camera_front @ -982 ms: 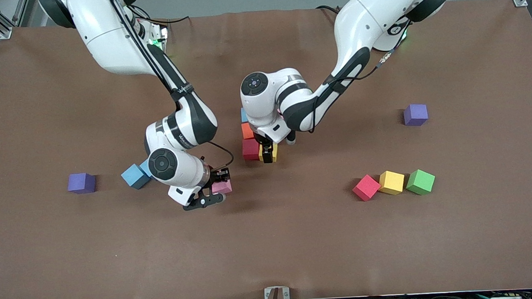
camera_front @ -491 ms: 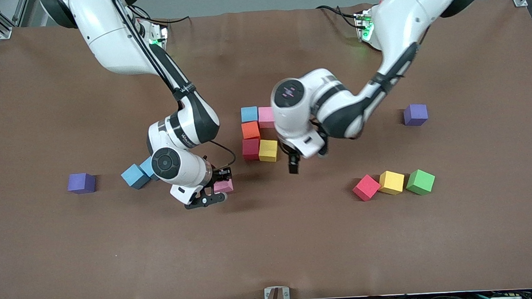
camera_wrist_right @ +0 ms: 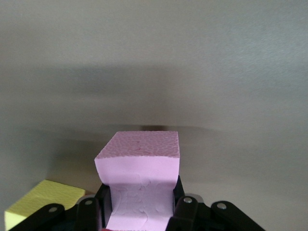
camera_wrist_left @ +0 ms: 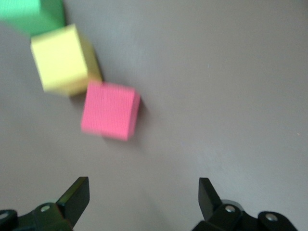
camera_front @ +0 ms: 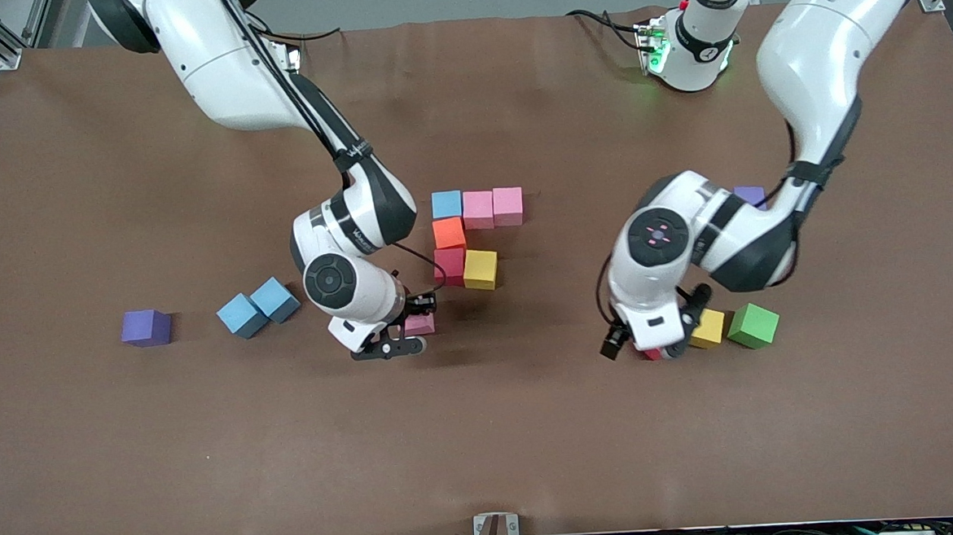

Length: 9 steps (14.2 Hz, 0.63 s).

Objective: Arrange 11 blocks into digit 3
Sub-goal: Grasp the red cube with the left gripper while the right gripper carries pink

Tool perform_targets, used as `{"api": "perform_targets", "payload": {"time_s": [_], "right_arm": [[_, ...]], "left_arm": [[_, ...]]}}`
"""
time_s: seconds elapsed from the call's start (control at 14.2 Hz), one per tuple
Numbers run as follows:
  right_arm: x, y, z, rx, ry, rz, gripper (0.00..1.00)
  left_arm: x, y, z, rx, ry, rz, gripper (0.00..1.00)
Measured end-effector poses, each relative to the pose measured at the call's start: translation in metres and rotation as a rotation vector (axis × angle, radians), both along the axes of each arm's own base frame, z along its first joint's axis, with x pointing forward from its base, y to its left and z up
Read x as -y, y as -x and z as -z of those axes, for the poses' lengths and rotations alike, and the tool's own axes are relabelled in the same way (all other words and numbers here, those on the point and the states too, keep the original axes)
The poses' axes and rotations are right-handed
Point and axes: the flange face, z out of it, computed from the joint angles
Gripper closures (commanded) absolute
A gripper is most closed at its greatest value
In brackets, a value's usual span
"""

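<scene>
Six blocks touch in a partial figure: light blue (camera_front: 446, 205), two pink (camera_front: 477, 209) (camera_front: 507, 205), orange (camera_front: 449, 233), red (camera_front: 449, 266) and yellow (camera_front: 481, 269). My right gripper (camera_front: 414, 329) (camera_wrist_right: 139, 214) is shut on a pink block (camera_front: 421, 324) (camera_wrist_right: 139, 178), low over the mat next to the figure's red block. My left gripper (camera_front: 644, 348) (camera_wrist_left: 143, 197) is open and empty, over a loose red block (camera_front: 653, 355) (camera_wrist_left: 109, 110) that its hand mostly hides in the front view. A yellow block (camera_front: 708, 329) (camera_wrist_left: 62, 58) and a green block (camera_front: 753, 325) (camera_wrist_left: 31, 14) lie beside the red one.
Two light blue cubes (camera_front: 243, 315) (camera_front: 275, 299) sit toward the right arm's end, with a purple cube (camera_front: 146, 327) beside them. Another purple cube (camera_front: 750, 196) is half hidden by the left arm. The figure's yellow block (camera_wrist_right: 43, 199) shows in the right wrist view.
My left gripper left the yellow block at the figure and swung over to the loose red, yellow and green blocks. My right gripper carried the pink block closer to the figure.
</scene>
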Motion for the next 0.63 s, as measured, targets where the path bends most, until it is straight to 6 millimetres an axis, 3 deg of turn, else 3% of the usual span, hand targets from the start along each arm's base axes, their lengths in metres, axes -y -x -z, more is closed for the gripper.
{"api": "perform_targets", "payload": {"time_s": [0.21,0.35,0.63], "right_arm": [[-0.018,0.002,0.003,-0.001,0.002,0.043,0.63],[-0.032,0.006,0.009,-0.004,-0.002,0.072,0.63],[-0.051,0.015,0.019,-0.032,-0.038,0.107,0.63]], "left_arm": [[-0.055,-0.02,0.016,-0.049,-0.011,0.149,0.0],[-0.08,-0.026,0.036,-0.083,-0.019,0.206,0.0],[-0.082,-0.025,0.063,-0.124,0.005,0.21,0.0]]}}
